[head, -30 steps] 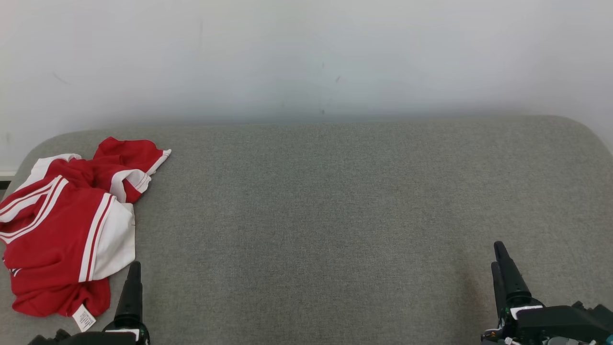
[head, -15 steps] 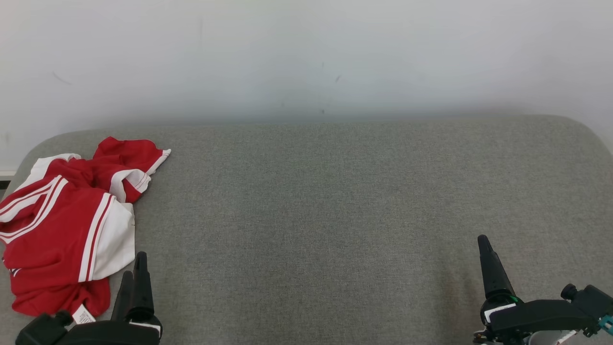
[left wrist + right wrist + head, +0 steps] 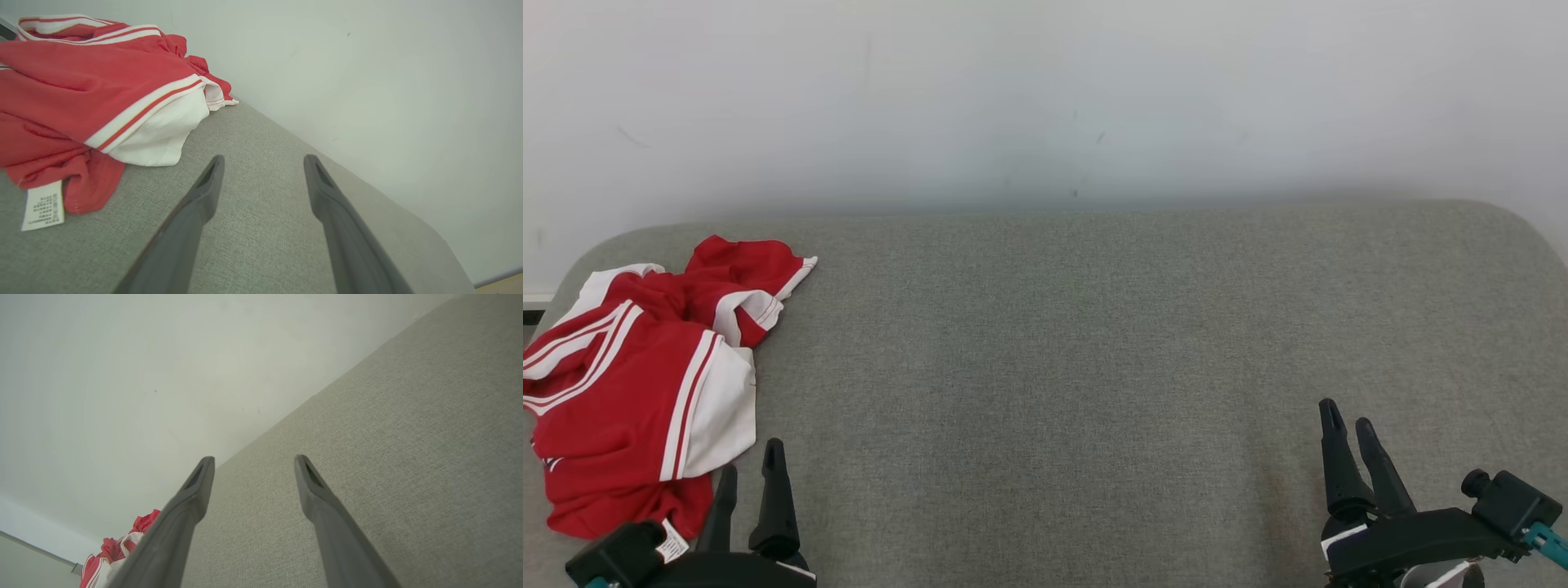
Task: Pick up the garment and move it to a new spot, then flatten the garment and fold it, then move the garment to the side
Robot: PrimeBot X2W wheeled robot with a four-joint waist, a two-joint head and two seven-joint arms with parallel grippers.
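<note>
Garment (image 3: 637, 384), a crumpled red top with white panels and stripes, lies in a heap at the left edge of the head view, on the left end of a grey fabric surface (image 3: 1054, 367). Its white label (image 3: 671, 545) pokes out from the lower hem, at the bottom left of the frame. The left gripper (image 3: 750, 457) sits at the lower left, just right of the heap's lower edge. Its two dark fingers point up the frame with a clear gap between them and nothing in it. In the left wrist view the white panel lies just beyond and to the left of the left fingertip, not touching it. The right gripper (image 3: 1346, 414) is at the lower right, well apart from the garment, over bare grey fabric, its fingers also spread and empty. A pale wall (image 3: 1045, 98) rises behind the surface across the upper part of the frame. In the right wrist view the red cloth shows small in the bottom left corner.
</note>
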